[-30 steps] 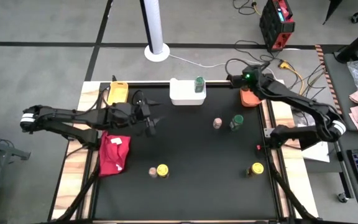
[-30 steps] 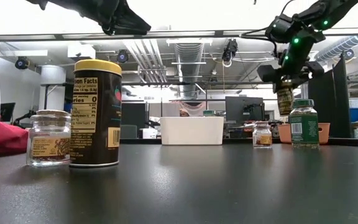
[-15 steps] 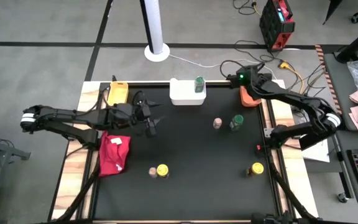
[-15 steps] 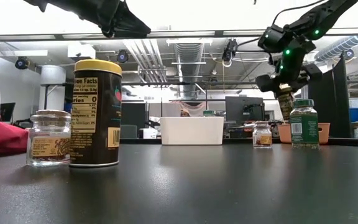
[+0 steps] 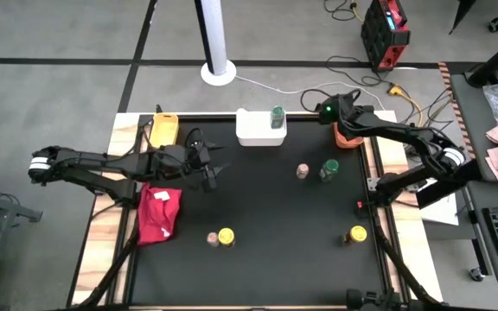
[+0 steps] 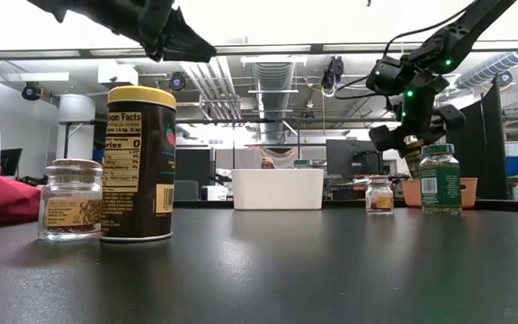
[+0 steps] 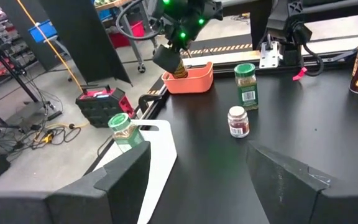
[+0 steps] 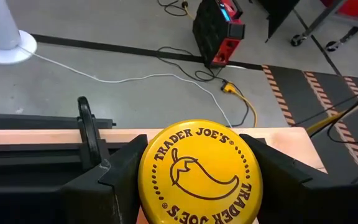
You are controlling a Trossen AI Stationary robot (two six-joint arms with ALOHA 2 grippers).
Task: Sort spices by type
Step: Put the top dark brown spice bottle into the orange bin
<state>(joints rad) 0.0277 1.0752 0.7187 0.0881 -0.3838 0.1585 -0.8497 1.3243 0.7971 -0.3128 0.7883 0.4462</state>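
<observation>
My right gripper [image 5: 340, 123] hangs over the orange tray [image 5: 349, 136] at the table's far right, shut on a spice jar with a yellow lid [image 8: 199, 174] and a brownish body [image 7: 178, 67]. My left gripper [image 5: 212, 175] hovers open above the table's left middle, touching nothing. A green-lidded jar [image 5: 277, 117] stands in the white tray [image 5: 253, 131]. On the black tabletop stand a small jar [image 5: 303, 171], a green-lidded jar [image 5: 329, 169], a yellow-lidded jar [image 5: 226, 236] beside a small glass jar [image 5: 212, 238], and another yellow-lidded jar [image 5: 356, 234]. My right gripper pinches the jar between its two fingers [image 8: 114, 180], which stand on opposite sides just under the lid's rim [image 8: 146, 186]. They come slanting down from the table's right. The jar hangs below the fingers, tilted, its base [image 7: 180, 73] at the orange tray's rim; whether it touches the tray, I cannot tell.
A red cloth [image 5: 158, 213] lies at the left edge, near my left arm. A yellow tray [image 5: 164, 128] sits at the far left corner. The table's middle and near part are bare black surface.
My right gripper has sunk toward the orange tray and shifted a little toward the table's left, tipping further downward, with the jar still in its fingers. My left gripper has stayed where it was.
</observation>
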